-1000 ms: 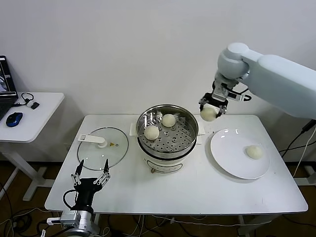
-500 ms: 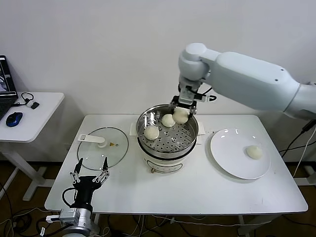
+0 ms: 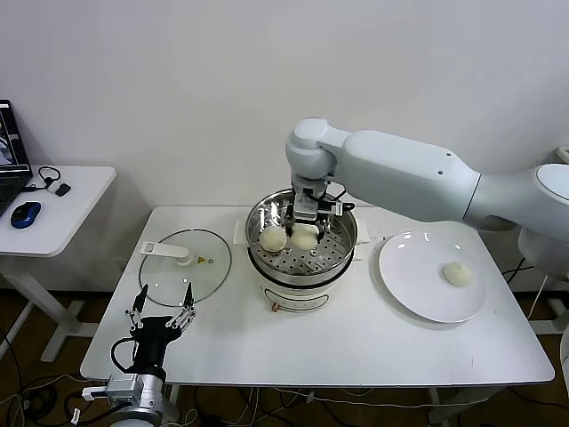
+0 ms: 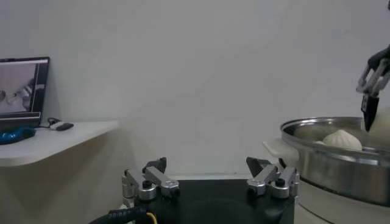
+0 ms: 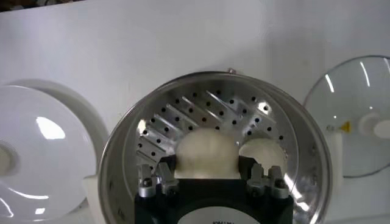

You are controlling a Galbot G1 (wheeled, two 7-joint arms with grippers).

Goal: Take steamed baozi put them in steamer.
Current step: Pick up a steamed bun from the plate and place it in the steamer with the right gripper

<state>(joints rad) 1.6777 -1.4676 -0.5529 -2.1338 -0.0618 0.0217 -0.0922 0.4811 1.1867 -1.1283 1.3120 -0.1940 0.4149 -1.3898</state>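
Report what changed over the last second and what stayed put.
The right gripper, jaws shut on a baozi, swung from beyond the plate's far-left edge leftward and down into the steamer. It has not let go. Two baozi inside, the bun on the plate, the glass lid and the left gripper stayed.

At frame centre, the right tool [image 3: 305, 213] reaches down into the round shiny steel steamer [image 3: 342, 249] on the white counter [image 3: 356, 338], closed on a cream-white baozi [image 3: 305, 237]; another bun [image 3: 272, 238] lies just beside it. A fourth-looking bun [image 3: 458, 273] sits on the white round plate [image 3: 418, 294] at right. The flat glass lid [image 3: 185, 264] lies left of centre. The left tool [image 3: 163, 309] hovers at lower left, fingers spread.
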